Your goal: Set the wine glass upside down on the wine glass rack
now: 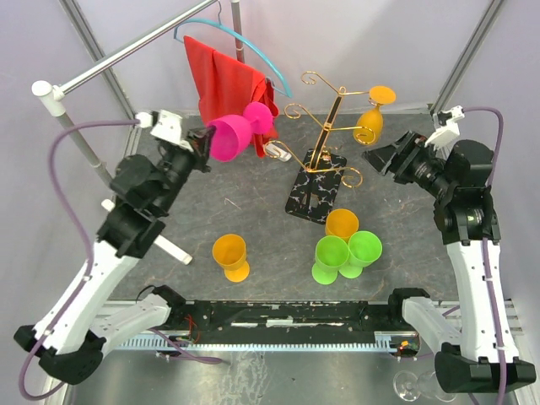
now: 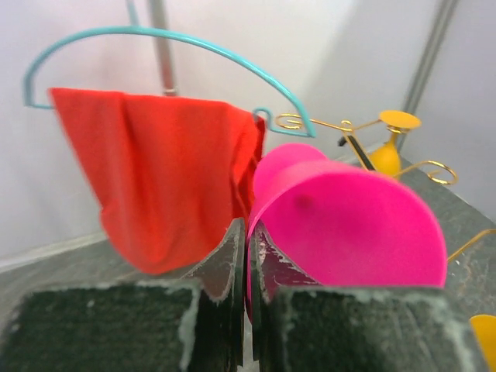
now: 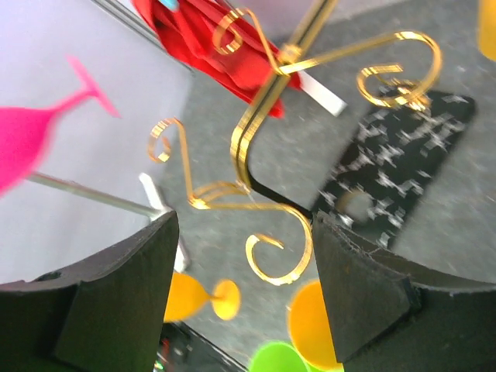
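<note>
Two arms: bases bolted at the near table edge, the left one reaching forward on the left and the right one raised on the right.
Table (image 1: pixel 253 211): dark grey, mottled top.
Nearest cups: an orange goblet (image 1: pixel 230 256) stands alone left of centre. The green goblets (image 1: pixel 332 257) stand touching side by side right of centre, with a second orange goblet (image 1: pixel 342 224) just behind them.
Wine glass rack (image 1: pixel 325 156): upright beyond the cups, a gold stem with curled arms on a black marbled base.
Right gripper (image 1: pixel 381 158): fingers spread wide with nothing in them, hovering just right of the rack and facing it. From the right wrist the gold scrolls show between the two dark pads (image 3: pixel 116 294) without touching them.
Hung orange glass (image 1: pixel 371 118): upside down, foot up, on the rack's upper right arm.
Left gripper (image 1: pixel 202 140): clenched on the bowl wall of the pink wine glass (image 1: pixel 234 135). In the wrist view the fingers (image 2: pixel 221 260) are pressed almost together with the pink rim between them.
Pink wine glass: in the air left of the rack and apart from it, lying tilted, bowl toward the gripper, stem and foot pointing away.
Blue hanger (image 1: pixel 245 40): far back left, carrying a red cloth (image 1: pixel 221 80) just behind the pink glass's foot.
</note>
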